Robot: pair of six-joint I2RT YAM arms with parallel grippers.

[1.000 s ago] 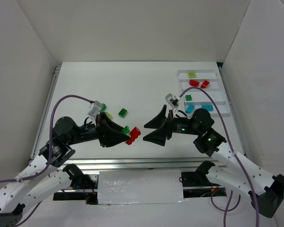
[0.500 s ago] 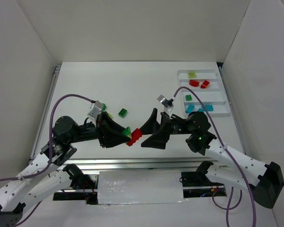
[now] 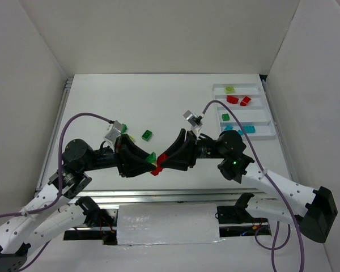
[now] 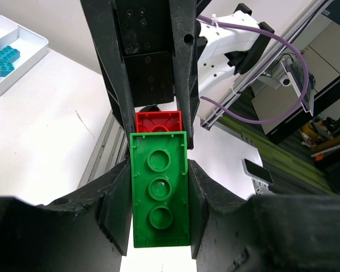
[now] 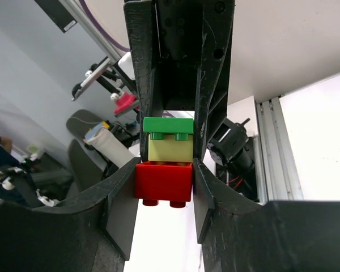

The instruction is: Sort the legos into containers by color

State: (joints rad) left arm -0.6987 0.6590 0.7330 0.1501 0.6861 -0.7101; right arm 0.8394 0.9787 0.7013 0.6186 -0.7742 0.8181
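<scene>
Above the table's front middle, a small stack of legos (image 3: 156, 164) hangs between both grippers. My left gripper (image 3: 150, 160) is shut on the stack's green brick (image 4: 160, 190), whose underside faces its camera. My right gripper (image 3: 165, 161) meets it head-on and has its jaws against both sides of the red brick (image 5: 163, 181) at the stack's other end. A pale yellow brick (image 5: 170, 150) sits between the red and the green. The white tray of containers (image 3: 238, 85) lies at the back right.
The tray holds a yellow-green lego (image 3: 229, 89), two red ones (image 3: 232, 99), a green one (image 3: 225, 117) and cyan ones (image 3: 248, 129). A loose green lego (image 3: 147, 135) lies on the table behind the left gripper. White walls enclose the table.
My right gripper moved left from wide open just right of the stack and closed its jaws round the red brick. The left gripper kept its hold and barely moved.
</scene>
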